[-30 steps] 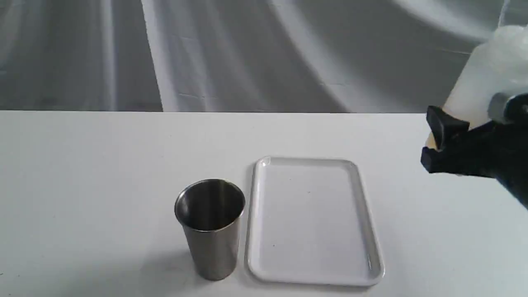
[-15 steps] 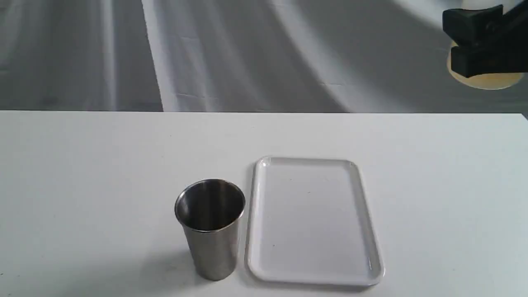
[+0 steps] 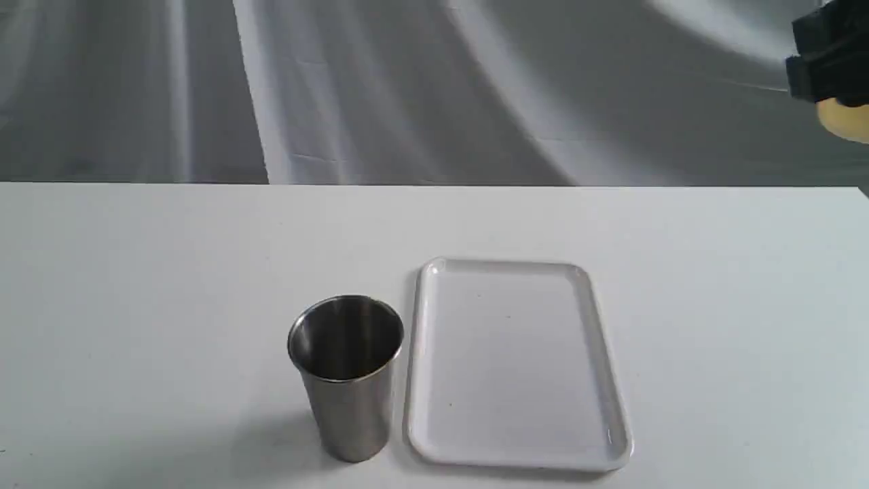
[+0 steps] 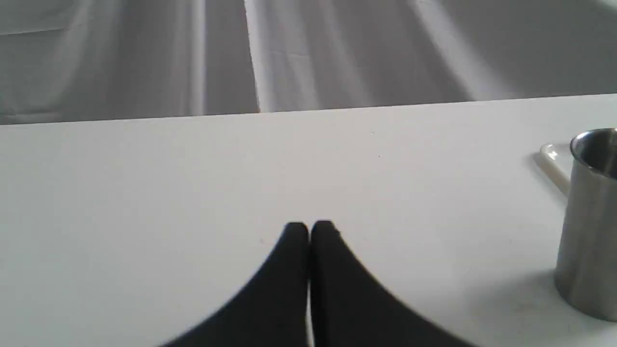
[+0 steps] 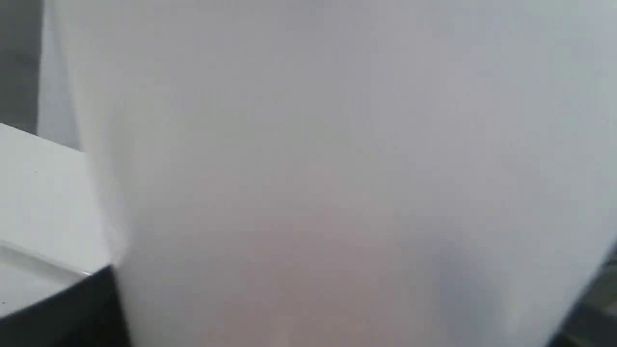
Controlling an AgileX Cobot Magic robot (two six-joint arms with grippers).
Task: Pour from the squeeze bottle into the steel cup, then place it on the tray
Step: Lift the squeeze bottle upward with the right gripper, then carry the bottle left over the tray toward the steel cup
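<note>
Upper right edge: right gripper [image 3: 825, 64] clamped on squeeze bottle [image 3: 845, 122], high above table [image 3: 136, 272]. Left gripper [image 4: 308, 231] pinched shut. Carry frame-left over tray [image 3: 516, 265]; tilt nozzle inside steel cup [image 3: 346, 373] rim, lower centre.

The exterior view looks from a raised spot, slanting down across the flat white table [image 3: 136, 272] toward a grey draped cloth backdrop [image 3: 407, 88]. It takes in the shiny tapered steel cup [image 3: 346, 373] and the white rectangular plastic tray [image 3: 509, 360]. The left wrist view sits low over the table, facing the same backdrop past the black left gripper [image 4: 308, 229]. It shares the cup and a tray corner with the exterior view. The right wrist view sits so near the translucent whitish squeeze bottle [image 5: 337, 168] that the bottle nearly fills it, leaving a sliver of table.
</note>
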